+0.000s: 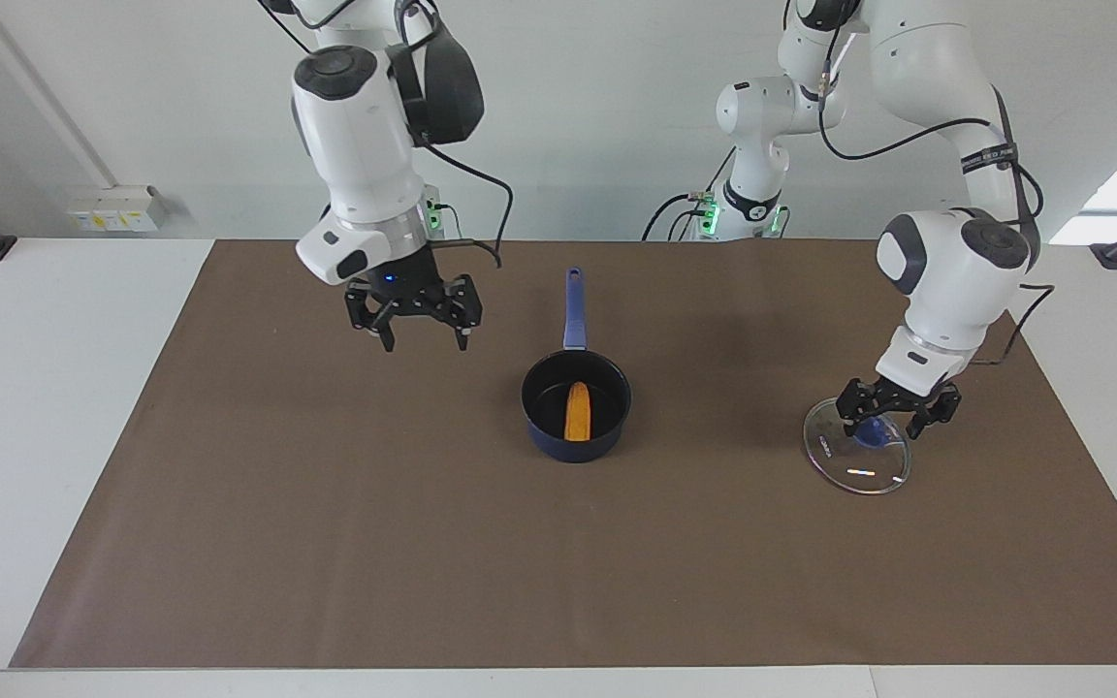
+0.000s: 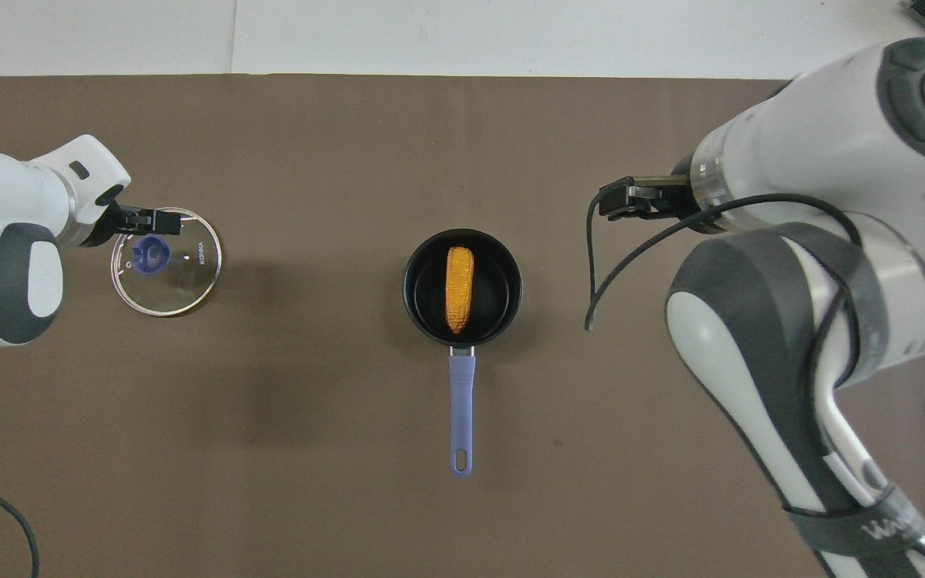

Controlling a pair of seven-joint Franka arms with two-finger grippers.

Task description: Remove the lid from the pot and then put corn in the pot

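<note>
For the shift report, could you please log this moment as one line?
corn in pot | lid off, on mat | left hand open, raised above lid | right hand open, raised

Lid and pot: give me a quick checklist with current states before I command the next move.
1. Corn inside the pot: ok.
2. Lid off the pot, on the mat toward the left arm's end: ok.
3. Left gripper released from the lid's knob: ok; it is open above the lid.
4. Right gripper open, empty, raised over bare mat beside the pot: ok.
5. Pot upright, handle pointing toward the robots: ok.
</note>
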